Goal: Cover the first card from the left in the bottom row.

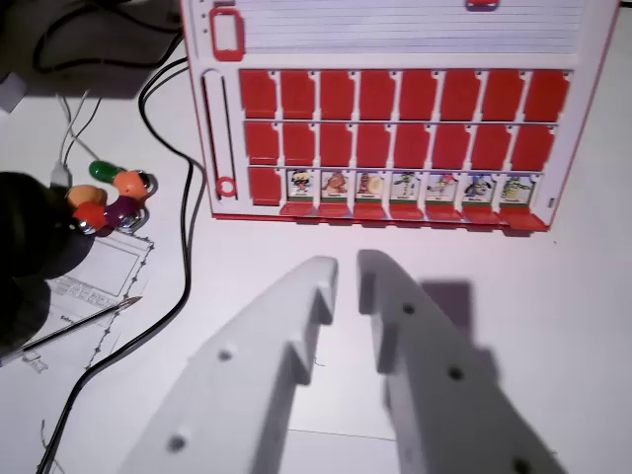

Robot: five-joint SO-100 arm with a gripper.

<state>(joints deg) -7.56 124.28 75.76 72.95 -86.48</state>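
In the wrist view, the white claw (pixel 346 265) hangs over the white tabletop (pixel 583 296), its two fingers nearly together with only a narrow gap between the tips, pinching nothing. Beyond it lies a red-and-white game board (pixel 395 128) with three rows of flaps. The top two rows are red and closed. In the bottom row, the leftmost card slot (pixel 264 185) shows plain red, while the seven to its right show cartoon faces, starting with the face card (pixel 301 185) just beside it. Toward the wrist view's left lie black cables (pixel 188 227), a cluster of coloured beads (pixel 114 197) and a pen (pixel 84 324).
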